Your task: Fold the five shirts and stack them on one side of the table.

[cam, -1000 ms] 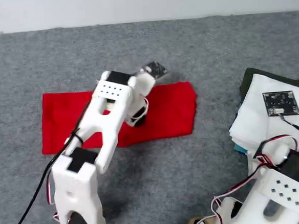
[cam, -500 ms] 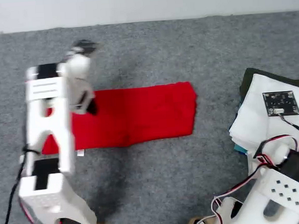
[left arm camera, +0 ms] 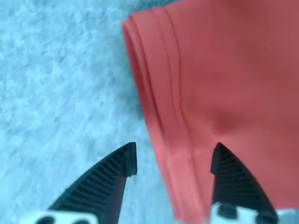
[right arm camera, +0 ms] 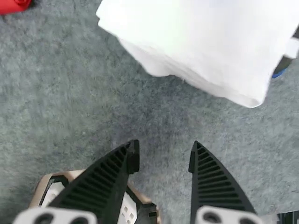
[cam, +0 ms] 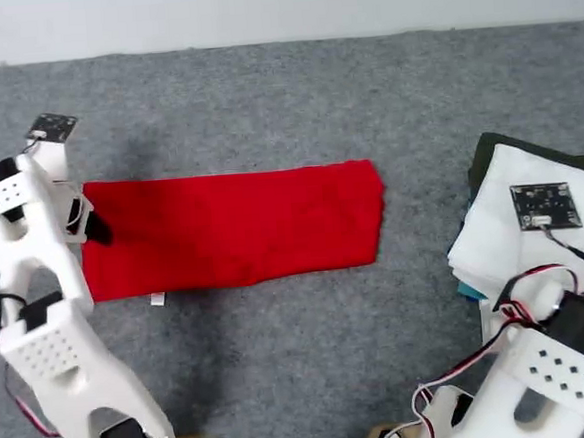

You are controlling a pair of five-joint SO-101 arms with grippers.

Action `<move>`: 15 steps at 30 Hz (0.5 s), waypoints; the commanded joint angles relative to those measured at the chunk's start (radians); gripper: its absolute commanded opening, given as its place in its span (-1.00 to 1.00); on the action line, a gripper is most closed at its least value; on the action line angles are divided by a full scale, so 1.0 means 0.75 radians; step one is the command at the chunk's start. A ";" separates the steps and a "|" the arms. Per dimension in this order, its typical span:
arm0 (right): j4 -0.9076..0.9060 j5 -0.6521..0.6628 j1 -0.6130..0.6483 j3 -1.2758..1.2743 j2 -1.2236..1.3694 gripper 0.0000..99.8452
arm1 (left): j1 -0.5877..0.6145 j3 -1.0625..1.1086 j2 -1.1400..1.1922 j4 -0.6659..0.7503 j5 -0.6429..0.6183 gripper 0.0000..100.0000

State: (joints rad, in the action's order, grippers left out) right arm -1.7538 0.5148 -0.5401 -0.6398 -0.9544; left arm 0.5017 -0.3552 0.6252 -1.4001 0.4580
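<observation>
Two spread: left gripper straddles red shirt edge | right gripper above table beside stack

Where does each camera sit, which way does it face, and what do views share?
High view: fixed above the table, looking down on red shirt and shirt stack; left arm and right arm show.
Left wrist view: on that arm, facing the red shirt's edge past the open left end effector.
Right wrist view: on that arm, facing the stack's white shirt past the open right end effector.
Shared: high and left wrist, red shirt; high and right wrist, white shirt.
</observation>
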 commanded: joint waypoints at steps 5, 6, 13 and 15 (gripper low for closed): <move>-0.044 -0.004 -0.011 0.000 -0.017 -0.65 | -0.016 -0.308 0.282 -0.086 0.004 -0.48; -0.044 -0.004 -0.011 0.000 -0.017 -0.65 | -0.031 -0.347 0.327 -0.115 0.004 -0.49; -0.044 -0.004 -0.011 0.000 -0.017 -0.65 | -0.092 -0.615 0.606 -0.278 0.010 -0.85; -0.044 -0.004 -0.011 0.000 -0.017 -0.65 | -0.092 -0.715 0.657 -0.340 0.010 -0.98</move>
State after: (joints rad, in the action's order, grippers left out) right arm -1.7538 0.5148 -0.5401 -0.6475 -0.9544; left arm 0.4358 -0.8078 1.0303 -1.6241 0.4626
